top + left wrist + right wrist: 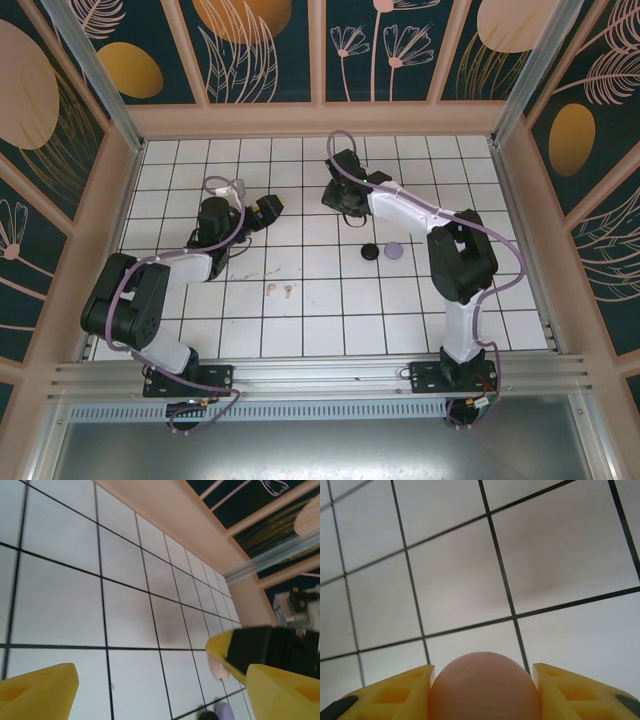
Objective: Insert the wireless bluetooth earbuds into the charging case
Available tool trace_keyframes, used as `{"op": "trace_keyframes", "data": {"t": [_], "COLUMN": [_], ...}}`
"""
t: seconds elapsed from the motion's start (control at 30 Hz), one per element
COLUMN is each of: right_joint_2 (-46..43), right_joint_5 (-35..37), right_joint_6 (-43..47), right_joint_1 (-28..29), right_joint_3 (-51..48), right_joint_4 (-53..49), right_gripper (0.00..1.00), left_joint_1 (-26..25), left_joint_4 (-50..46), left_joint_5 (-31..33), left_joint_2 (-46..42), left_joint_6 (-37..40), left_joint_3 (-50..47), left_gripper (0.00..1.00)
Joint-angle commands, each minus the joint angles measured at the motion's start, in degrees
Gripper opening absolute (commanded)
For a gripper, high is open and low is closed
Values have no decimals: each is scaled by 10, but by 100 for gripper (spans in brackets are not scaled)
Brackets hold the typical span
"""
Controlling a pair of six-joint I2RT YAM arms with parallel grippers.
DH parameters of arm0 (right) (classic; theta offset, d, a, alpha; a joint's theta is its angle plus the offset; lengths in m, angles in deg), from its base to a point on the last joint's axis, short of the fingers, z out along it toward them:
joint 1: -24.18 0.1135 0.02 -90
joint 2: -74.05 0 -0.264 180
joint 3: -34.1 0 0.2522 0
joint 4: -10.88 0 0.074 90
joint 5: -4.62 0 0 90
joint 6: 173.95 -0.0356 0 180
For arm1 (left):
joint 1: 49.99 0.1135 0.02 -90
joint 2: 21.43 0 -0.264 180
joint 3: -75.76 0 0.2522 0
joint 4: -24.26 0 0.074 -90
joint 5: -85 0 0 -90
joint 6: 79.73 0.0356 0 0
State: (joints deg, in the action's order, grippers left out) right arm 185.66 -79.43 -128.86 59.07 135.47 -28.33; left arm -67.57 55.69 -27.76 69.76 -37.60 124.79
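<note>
Left gripper [265,212]: held over the left middle of the tiled surface [320,320]; jaws wide apart with nothing between them, and the left wrist view shows bare tile between the yellow fingers [37,692].
Right gripper [345,205]: over the far middle of the surface, near the left gripper but not touching it; jaws closed partway on the pink case.
Pink case [485,690]: round and smooth, pressed between the right gripper's two yellow fingers [395,695], above the tiles; from the left wrist view a bit of it [218,667] shows beneath that gripper.
Pink buds [279,291]: two, side by side on the surface with a small gap between them, nearer the arm bases than either gripper and well apart from both; outside any case.
Black case [369,251]: flat on the surface, beside the right arm.
Lavender case [393,248]: just right of the black case, very close to it; whether they touch cannot be told.
</note>
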Motion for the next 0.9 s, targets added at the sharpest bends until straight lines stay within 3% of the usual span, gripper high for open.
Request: {"op": "trace_keyframes", "data": {"t": [0.0, 0.33, 0.87], "right_joint_2": [-28, -19, -22], "right_joint_5": [-29, -49, -66], "right_joint_6": [-78, -177, -189], "right_joint_1": [-7, -9, 2], "right_joint_3": [11, 22, -2], "right_joint_4": [30, 55, 72], "right_gripper": [35, 34, 33], "left_joint_1": [-20, -78, -114], "left_joint_4": [125, 235, 306], "left_joint_5": [-27, -14, -2], "left_joint_2": [14, 108, 215], "left_joint_6": [-12, -35, -64], "left_joint_3": [-8, -3, 71], "left_gripper": [85, 77, 65]}}
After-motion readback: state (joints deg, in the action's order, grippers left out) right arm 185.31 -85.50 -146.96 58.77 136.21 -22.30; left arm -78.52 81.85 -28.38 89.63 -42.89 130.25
